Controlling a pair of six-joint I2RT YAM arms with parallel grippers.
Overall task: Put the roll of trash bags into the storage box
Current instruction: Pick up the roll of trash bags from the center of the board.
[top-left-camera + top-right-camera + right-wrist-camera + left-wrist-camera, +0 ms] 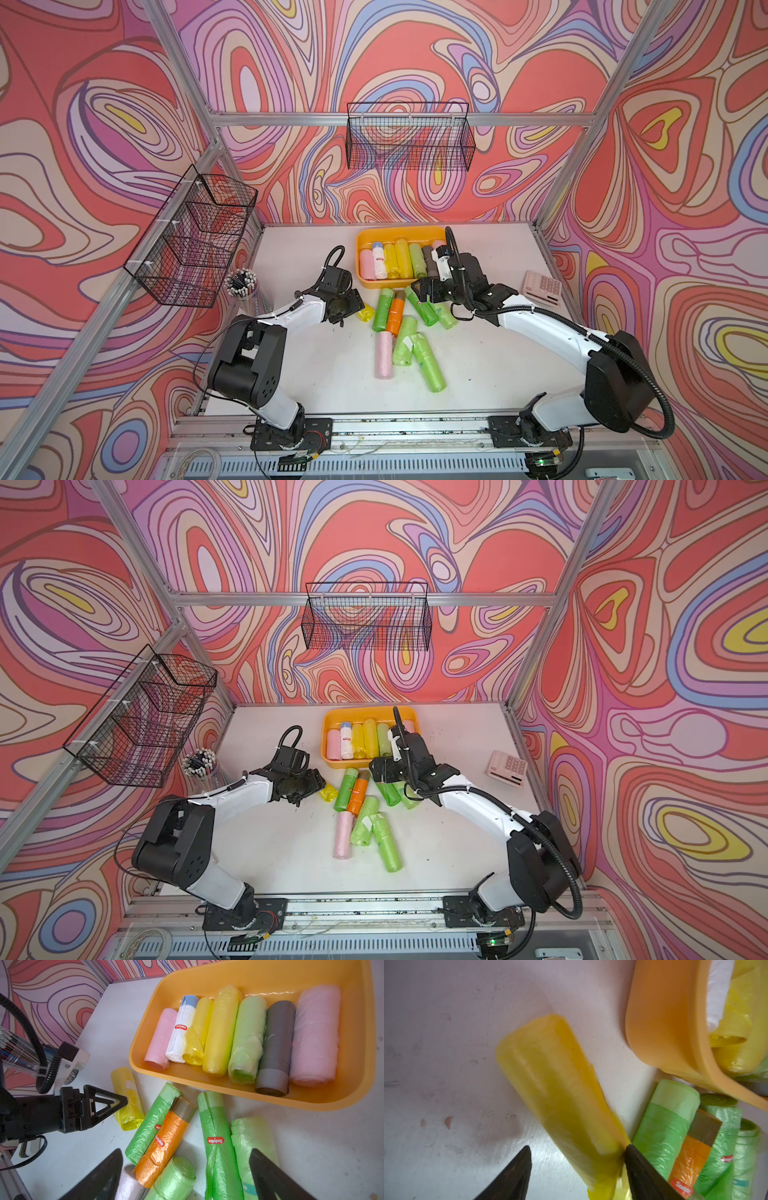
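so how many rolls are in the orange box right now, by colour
pink rolls: 2
white roll: 1
yellow rolls: 2
green roll: 1
grey roll: 1
total in the storage box: 7

Calculator, pen cup, wire basket

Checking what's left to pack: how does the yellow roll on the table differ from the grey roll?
The yellow roll lies outside the storage box; the grey roll lies inside it. The yellow roll is translucent with a loose end; the grey roll is opaque and tightly wound. Both lie flat.
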